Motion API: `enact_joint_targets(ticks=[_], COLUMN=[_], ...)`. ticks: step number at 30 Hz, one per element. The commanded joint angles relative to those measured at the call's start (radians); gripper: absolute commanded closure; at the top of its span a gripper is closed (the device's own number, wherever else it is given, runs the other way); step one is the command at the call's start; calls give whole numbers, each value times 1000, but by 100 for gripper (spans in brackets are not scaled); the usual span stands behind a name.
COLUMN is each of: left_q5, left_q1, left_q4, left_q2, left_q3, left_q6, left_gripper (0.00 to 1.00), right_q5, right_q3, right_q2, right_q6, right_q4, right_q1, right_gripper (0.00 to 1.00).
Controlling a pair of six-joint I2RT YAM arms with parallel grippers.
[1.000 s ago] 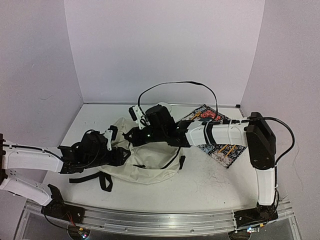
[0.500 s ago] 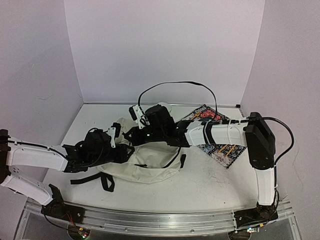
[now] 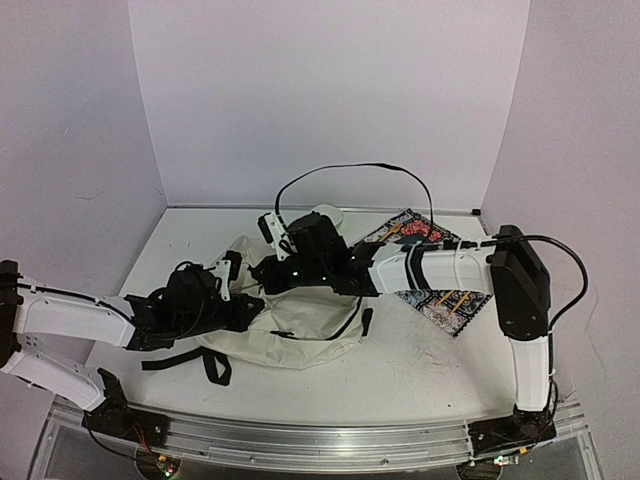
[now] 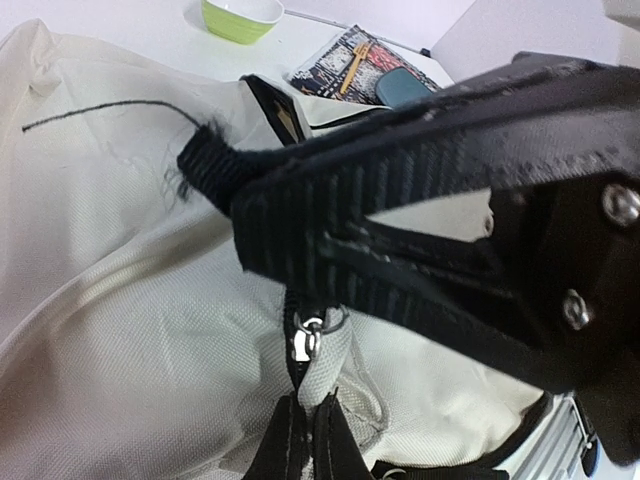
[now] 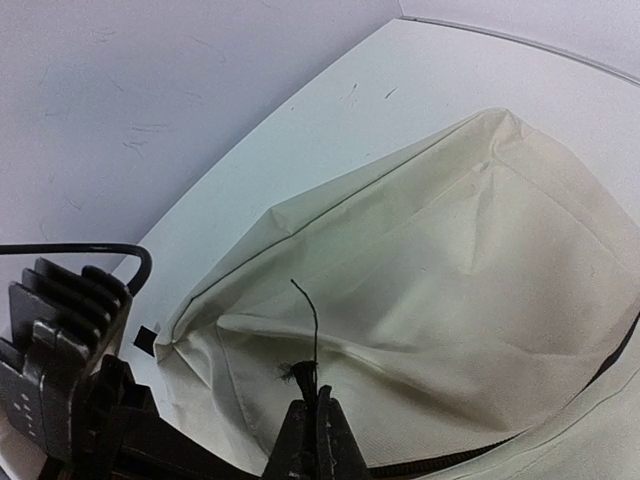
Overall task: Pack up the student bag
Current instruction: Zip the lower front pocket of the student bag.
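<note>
The student bag [image 3: 300,328], cream fabric with black straps, lies slumped on the table between the arms. In the left wrist view my left gripper [image 4: 309,398] is shut on the cream fabric pull tab [image 4: 325,365] of the bag's zipper, just below the metal slider [image 4: 304,338]. My right gripper [image 5: 312,400] is shut on the frayed end of a black strap [image 5: 306,371] and holds it up over the bag [image 5: 450,290]. My right gripper's ribbed fingers cross the left wrist view above the zipper. From above, the left gripper [image 3: 243,308] and right gripper [image 3: 262,272] sit close together at the bag's left side.
A patterned cloth [image 3: 440,292] with orange cutlery on it lies right of the bag, under the right forearm. A green bowl [image 4: 243,15] stands at the back of the table, and a blue-grey case [image 4: 405,88] lies on the cloth. Walls close in on three sides.
My left gripper has moved a little right, in to the bag's zipper, and has shut on the pull tab. The right gripper has kept its hold on the strap.
</note>
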Motion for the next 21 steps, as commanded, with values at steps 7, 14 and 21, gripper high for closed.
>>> enact_joint_targets(ticks=[7, 14, 21], left_q5=[143, 56, -74], left_q1=[-33, -32, -31], left_q4=[-89, -228, -344], left_q2=[-152, -244, -299], left_q3=[-106, -123, -121], left_q6=[-70, -96, -128], left_gripper=[100, 100, 100], right_q5=[106, 137, 160], right_q3=[45, 34, -5], right_q2=[-11, -1, -7], right_q6=[-28, -27, -24], right_q4=[78, 66, 60], right_q1=[-72, -128, -177], right_gripper=[100, 100, 100])
